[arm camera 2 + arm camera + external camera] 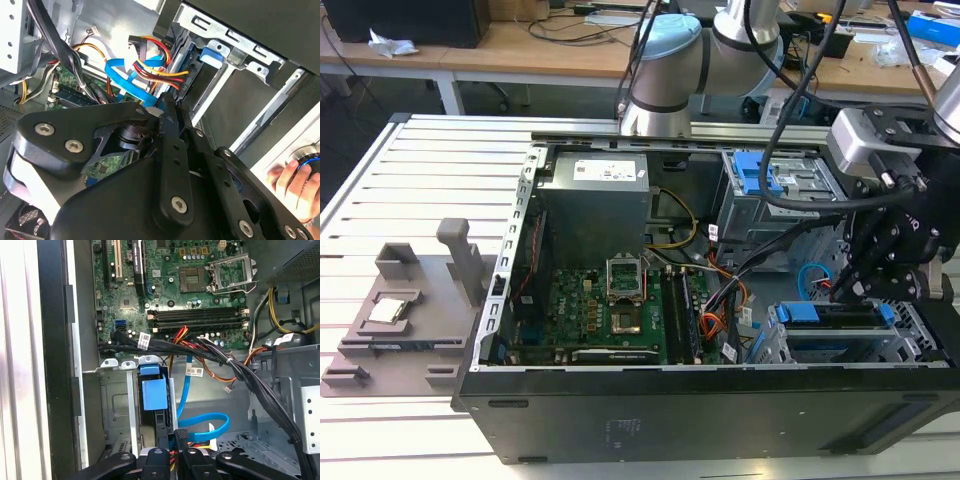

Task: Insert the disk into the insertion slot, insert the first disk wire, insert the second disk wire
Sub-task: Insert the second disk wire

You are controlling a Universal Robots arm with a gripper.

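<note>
Claw (167, 107) pinches the stiff dark plug of the limp blue cable beside the blue-framed disk (154, 395).

The arm (665, 70) is seen in the exterior view with its grey, blue-capped joints at the far side of the scene, while its black wrist section (910, 235) is carried down at the exterior view's right. The gripper (847, 287) is pointed downward there — its black linkage fingers (181, 440) are drawn close together in the first wrist view, and in the second wrist view (167, 112) the tips are pressed nearly side by side. A person's hand (295, 182) is shown at the edge of the second wrist view, fingers curled.
</note>
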